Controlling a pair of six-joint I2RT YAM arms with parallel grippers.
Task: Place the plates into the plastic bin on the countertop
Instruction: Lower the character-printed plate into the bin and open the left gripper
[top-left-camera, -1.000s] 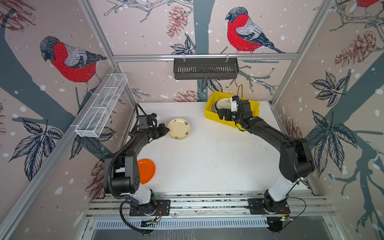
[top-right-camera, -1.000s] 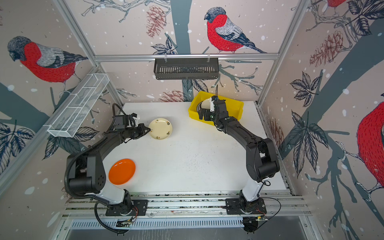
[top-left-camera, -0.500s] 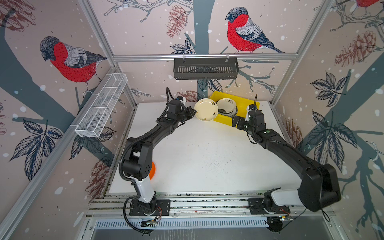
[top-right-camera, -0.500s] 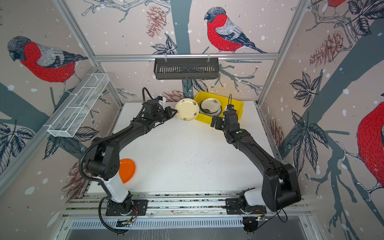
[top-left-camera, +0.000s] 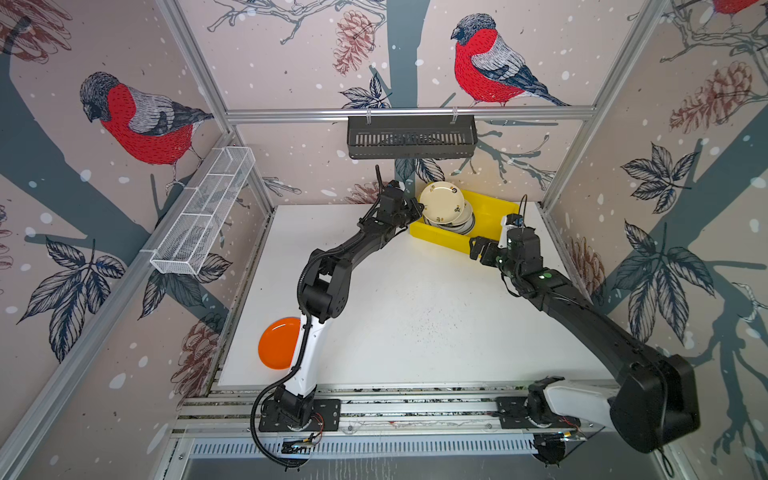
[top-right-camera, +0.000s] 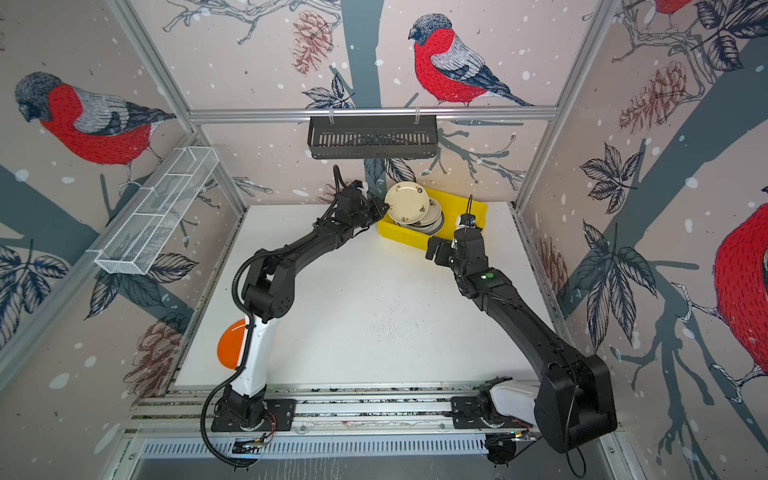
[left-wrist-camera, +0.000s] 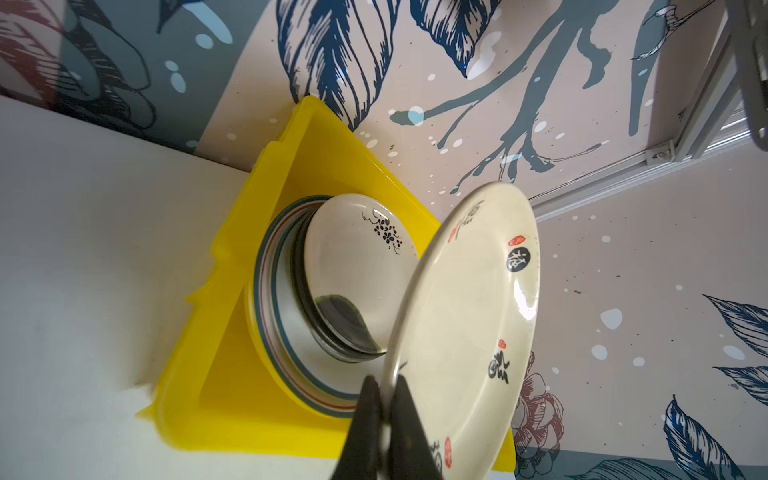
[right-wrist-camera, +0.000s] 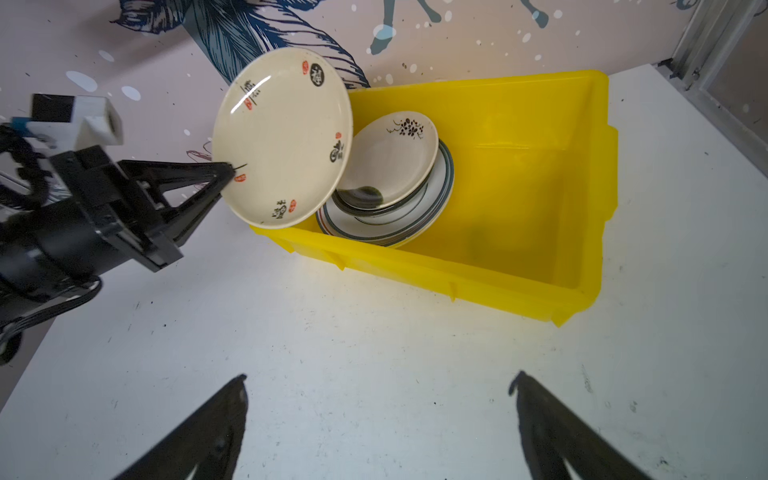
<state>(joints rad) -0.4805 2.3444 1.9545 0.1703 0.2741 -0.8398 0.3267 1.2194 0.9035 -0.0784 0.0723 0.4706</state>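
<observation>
Plates (right-wrist-camera: 415, 224) sit stacked in the left half of the yellow plastic bin (right-wrist-camera: 519, 187) at the back of the countertop (top-left-camera: 415, 311): wide ones with teal and red rim rings below, a smaller cream dish with a dark flower sprig (right-wrist-camera: 390, 153) on top. The left gripper (left-wrist-camera: 384, 399) pinches the rim of a cream plate with red and black characters (right-wrist-camera: 282, 137), tilted steeply above the bin's left end, while an orange plate (top-left-camera: 276, 343) lies on the countertop beside the left arm's base. The right gripper (right-wrist-camera: 378, 382) hovers over the countertop just in front of the bin, jaws spread wide, holding nothing.
</observation>
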